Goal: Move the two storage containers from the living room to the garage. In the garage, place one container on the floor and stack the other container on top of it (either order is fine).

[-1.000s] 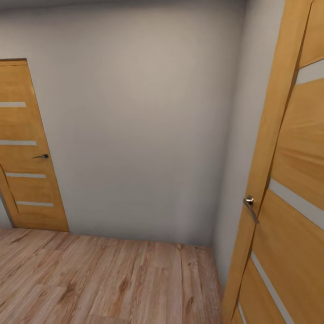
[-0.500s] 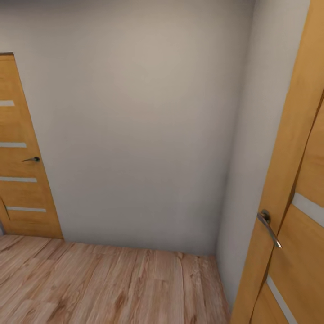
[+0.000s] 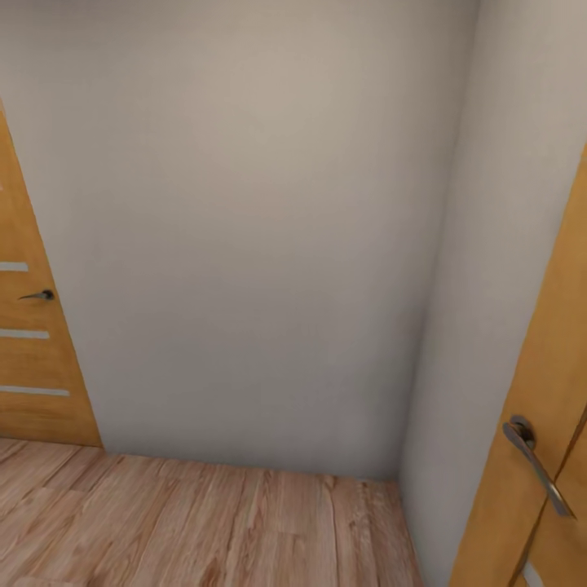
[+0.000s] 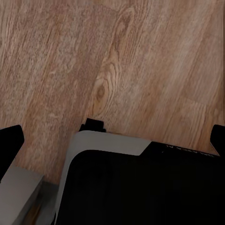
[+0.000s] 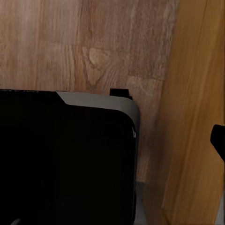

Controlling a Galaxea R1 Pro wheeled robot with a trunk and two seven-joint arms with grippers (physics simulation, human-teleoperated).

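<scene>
The two storage containers are out of view, and so are the living room and the garage. I am in a hallway with a light wood plank floor [image 3: 204,530]. My left gripper [image 4: 112,140] hangs open over the planks, a dark fingertip at each side of the left wrist view and nothing between them. My right gripper [image 5: 112,136] also looks open and empty, with one dark fingertip [image 5: 218,137] showing beside an orange door [image 5: 192,117]. My own dark base [image 4: 140,187] lies under both wrist cameras.
A plain grey-white wall [image 3: 244,244] stands straight ahead and meets a side wall in a corner at the right. An orange door [image 3: 33,350] with a handle [image 3: 37,295] is at the far left. Another orange door [image 3: 546,424] with a metal lever [image 3: 534,461] is close at the right.
The head view has shifted: the wall ahead looms larger, the left door has slid toward the left edge, and the right door has slid further right and down. The camera moved, not the doors.
</scene>
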